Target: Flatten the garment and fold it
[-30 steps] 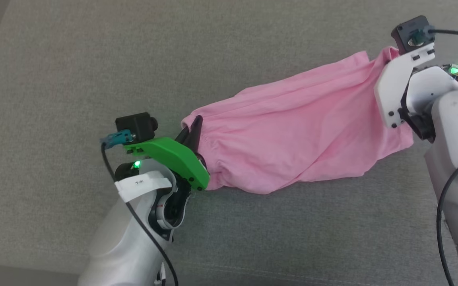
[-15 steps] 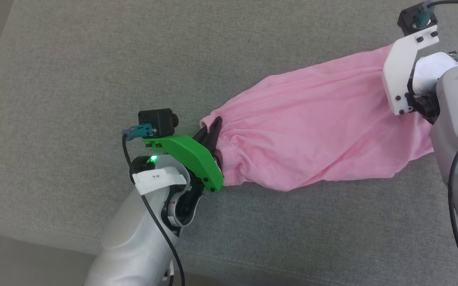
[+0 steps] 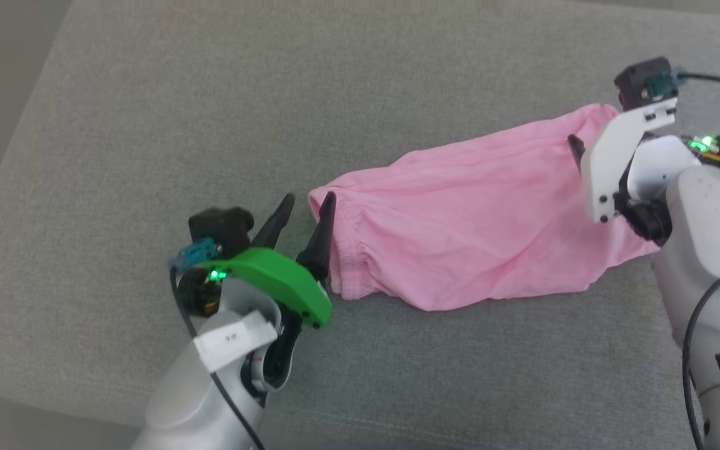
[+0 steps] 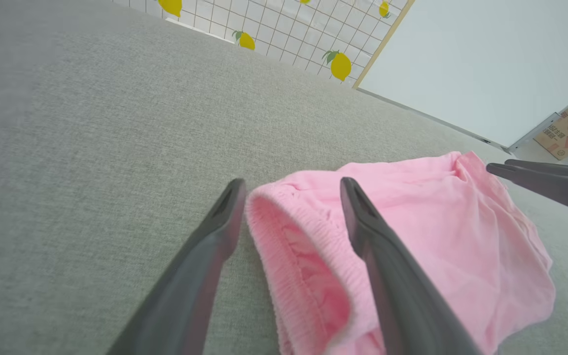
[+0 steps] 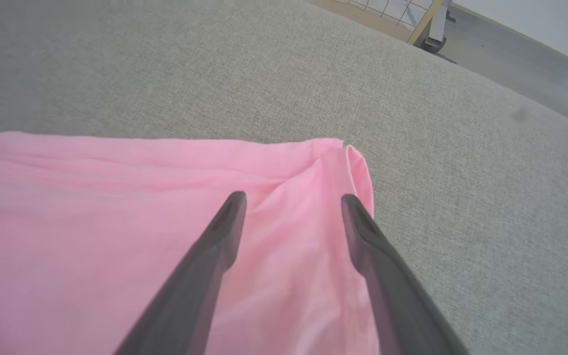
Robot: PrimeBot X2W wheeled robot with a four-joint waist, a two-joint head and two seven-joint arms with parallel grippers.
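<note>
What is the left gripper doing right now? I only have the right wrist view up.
Observer: The left gripper is open, straddling the waistband corner of the garment.
Operator: Is the garment lifted anywhere?
Observer: No, the head view shows it lying along the grey cushion, lightly wrinkled.
Operator: Which end is my gripper at?
Observer: The right gripper is over the end opposite the waistband.

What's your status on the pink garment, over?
Left gripper open at waistband end; right gripper open over other end. Garment laid out on grey cushion, wrinkled. No obstruction seen.
</note>
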